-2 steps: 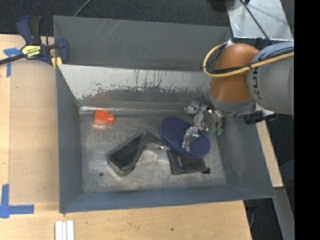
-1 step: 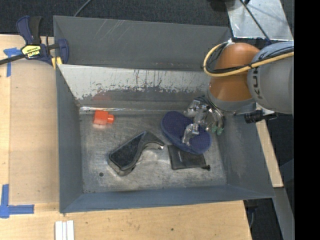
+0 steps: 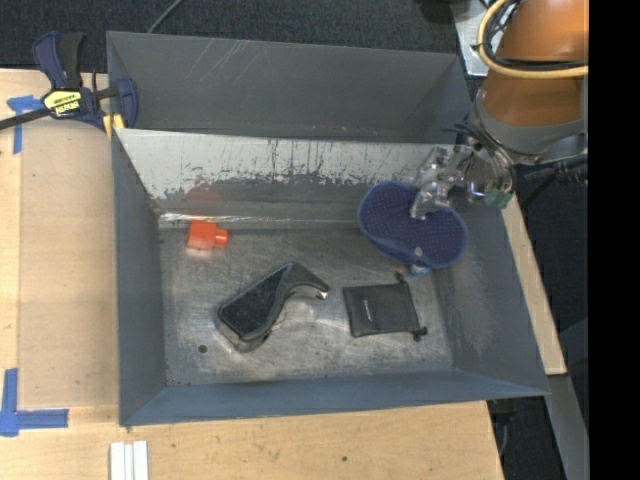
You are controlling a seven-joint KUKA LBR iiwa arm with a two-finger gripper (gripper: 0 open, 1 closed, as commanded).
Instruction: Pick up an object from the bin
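While the bin [image 3: 140,268] is read from its left side, 4 loose items are listed. Item 1: small orange block [image 3: 208,235], near the back wall, well apart from the rest. Item 2: black curved piece [image 3: 265,303], long and glossy, lying on the floor left of centre. Item 3: black flat square pouch [image 3: 380,310], just beside item 2 on its right, lying flat. Item 4: blue round pad [image 3: 412,230], textured face, at the right rear of the floor, seemingly tilted, with a shadow under its near edge. Robot gripper [image 3: 432,196]: directly over the upper right part of item 4, its tip at or touching the blue surface; whether it is spread or closed on the pad cannot be told. Handling estimate for item 4: light, probably soft and flexible, likely to sag if taken by 1 edge. The rim nearest the gripper looks the best hold, pinched across its thin section.
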